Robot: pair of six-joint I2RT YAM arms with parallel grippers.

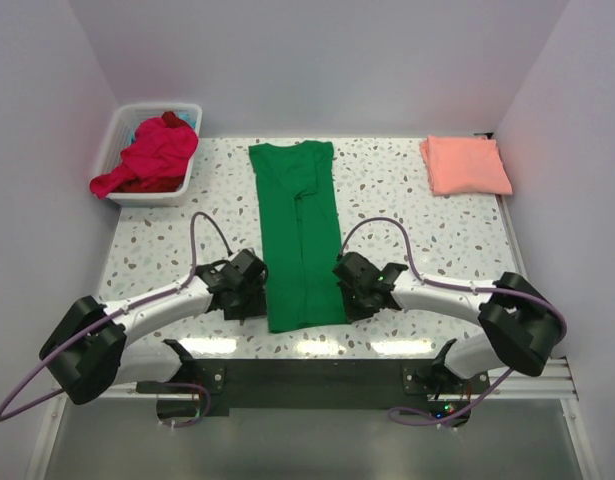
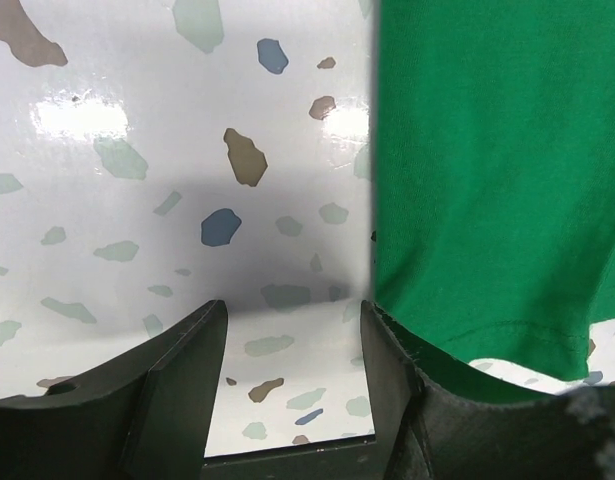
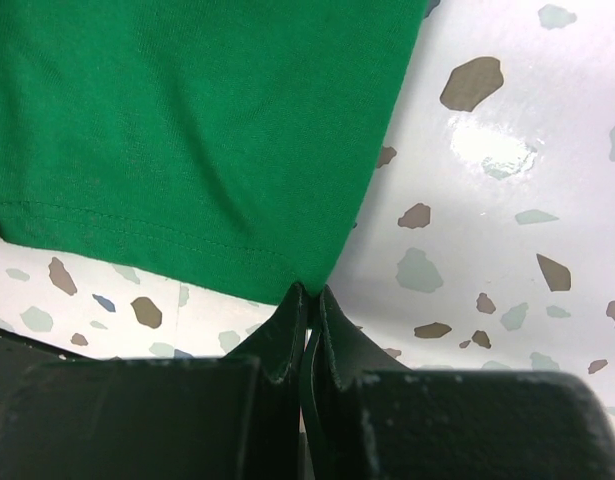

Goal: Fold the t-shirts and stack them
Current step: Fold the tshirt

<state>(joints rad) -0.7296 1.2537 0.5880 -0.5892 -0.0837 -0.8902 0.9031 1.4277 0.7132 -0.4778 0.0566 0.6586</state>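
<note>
So the green t-shirt (image 1: 299, 235) lies flat in the middle of the speckled surface (image 1: 407, 215). It's folded lengthwise into one long strip, with the collar at the far end and the hem toward the arms. Both arms reach in low at the hem end, one on each side.

The left pincer (image 1: 255, 290) sits just beside the near left corner of the strip. In the left wrist view it stands partly open (image 2: 292, 310), with nothing but bare surface in the gap. The shirt (image 2: 487, 180) starts right at the inner finger (image 2: 397, 380), and its hem edge meets that finger. No fabric is actually between the jaws, so it isn't holding anything.

The right pincer (image 1: 345, 290) is at the near right corner. In the right wrist view it's closed tight (image 3: 309, 292). The corner of the hem (image 3: 187, 120) runs straight into the tips, so it looks like a pinch on that corner. The rest of the shirt is flat on the surface.

The salmon-pink t-shirt (image 1: 465, 165) is already folded into a neat rectangle in the far right corner, well apart from the green one. The red and magenta t-shirts (image 1: 152, 150) are bunched up in the white basket (image 1: 152, 198) at the far left corner, with one spilling over its left rim.
</note>
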